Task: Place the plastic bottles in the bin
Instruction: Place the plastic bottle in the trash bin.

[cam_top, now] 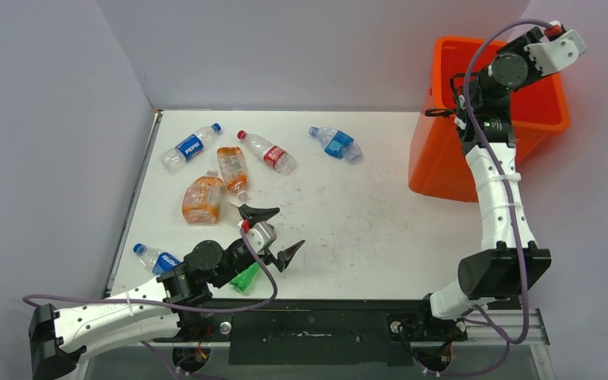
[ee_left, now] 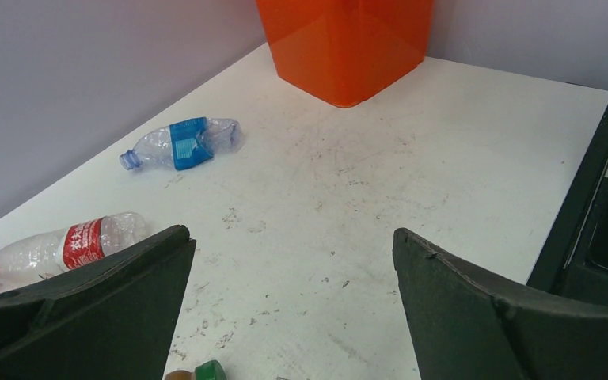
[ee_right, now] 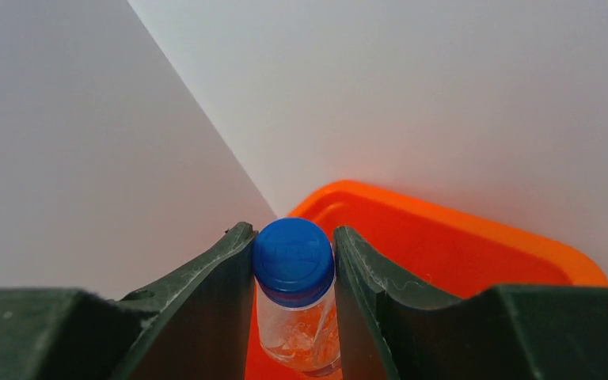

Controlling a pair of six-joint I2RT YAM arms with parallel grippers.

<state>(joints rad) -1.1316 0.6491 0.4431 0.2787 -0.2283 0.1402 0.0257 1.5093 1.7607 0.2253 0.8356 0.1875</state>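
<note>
The orange bin [cam_top: 550, 111] stands at the far right of the table. My right gripper [cam_top: 535, 47] is raised over the bin's right side. In the right wrist view it [ee_right: 291, 231] is shut on a clear bottle with a blue cap [ee_right: 294, 269], with the bin's inside [ee_right: 475, 245] behind it. My left gripper [cam_top: 275, 234] is open and empty over the near left of the table, above a green bottle [cam_top: 245, 279]. In the left wrist view its jaws [ee_left: 291, 233] stand wide apart over bare table, with a green cap [ee_left: 210, 370] at the bottom edge.
Several bottles lie at the far left: a blue-label one [cam_top: 191, 146], a red-label one [cam_top: 267, 152], two orange ones [cam_top: 233, 170] [cam_top: 203, 199], and a crushed blue-label one [cam_top: 336, 144]. A blue-capped bottle [cam_top: 154, 258] lies by the left arm. Grey walls enclose the table.
</note>
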